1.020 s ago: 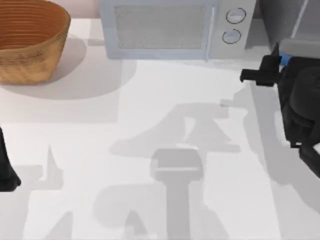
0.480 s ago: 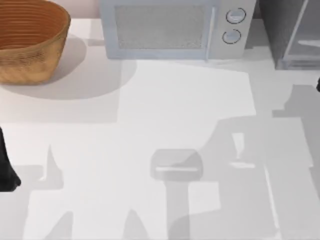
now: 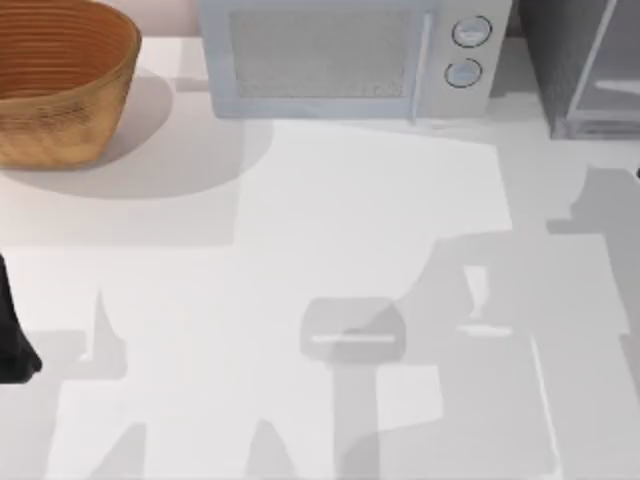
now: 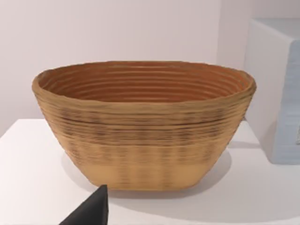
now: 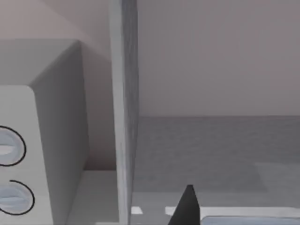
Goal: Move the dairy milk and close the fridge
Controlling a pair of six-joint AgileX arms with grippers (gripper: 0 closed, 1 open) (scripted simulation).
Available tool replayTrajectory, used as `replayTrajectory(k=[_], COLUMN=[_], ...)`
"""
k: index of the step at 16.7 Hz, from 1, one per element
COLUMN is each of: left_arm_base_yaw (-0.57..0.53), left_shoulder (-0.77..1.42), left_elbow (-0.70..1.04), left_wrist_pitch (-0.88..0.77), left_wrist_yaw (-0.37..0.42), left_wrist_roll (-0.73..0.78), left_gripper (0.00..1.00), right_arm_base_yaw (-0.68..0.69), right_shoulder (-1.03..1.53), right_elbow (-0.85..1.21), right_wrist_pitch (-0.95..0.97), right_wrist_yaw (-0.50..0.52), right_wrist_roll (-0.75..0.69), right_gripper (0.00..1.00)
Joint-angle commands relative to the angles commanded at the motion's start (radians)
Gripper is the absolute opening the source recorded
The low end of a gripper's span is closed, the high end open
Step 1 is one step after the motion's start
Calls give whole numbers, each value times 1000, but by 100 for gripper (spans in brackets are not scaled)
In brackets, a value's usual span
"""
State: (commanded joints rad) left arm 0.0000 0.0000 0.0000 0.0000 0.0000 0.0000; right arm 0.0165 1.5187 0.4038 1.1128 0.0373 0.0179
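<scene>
Top view: the white table (image 3: 330,230) carries a woven basket (image 3: 60,80) at the far left, a light grey microwave (image 3: 345,55) with two round knobs at far centre, and the fridge (image 3: 585,65) at the far right, its pale-framed door (image 3: 598,55) standing open; the left arm (image 3: 12,335) is parked at the near left edge. Left wrist view faces the basket (image 4: 145,126), one dark fingertip (image 4: 91,211) showing; right wrist view faces the fridge's door edge (image 5: 123,112) beside the microwave (image 5: 28,154), one fingertip (image 5: 187,206) showing; whether either gripper is open or closed I cannot tell.
</scene>
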Motion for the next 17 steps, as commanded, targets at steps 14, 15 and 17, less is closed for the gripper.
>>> replayTrajectory(k=[14, 15, 17], left_arm_base_yaw=[0, 0, 0], left_shoulder=[0, 0, 0], left_elbow=[0, 0, 0], left_wrist_pitch=[0, 0, 0], left_wrist_yaw=[0, 0, 0], left_wrist_roll=[0, 0, 0], left_gripper=[100, 100, 100], right_arm_base_yaw=[-110, -119, -138], right_shoulder=[397, 427, 486], right_elbow=[438, 469, 529], right_wrist_pitch=[-75, -83, -99], right_wrist_yaw=[-103, -109, -122], right_wrist_roll=[-10, -11, -13], right_gripper=[0, 0, 0])
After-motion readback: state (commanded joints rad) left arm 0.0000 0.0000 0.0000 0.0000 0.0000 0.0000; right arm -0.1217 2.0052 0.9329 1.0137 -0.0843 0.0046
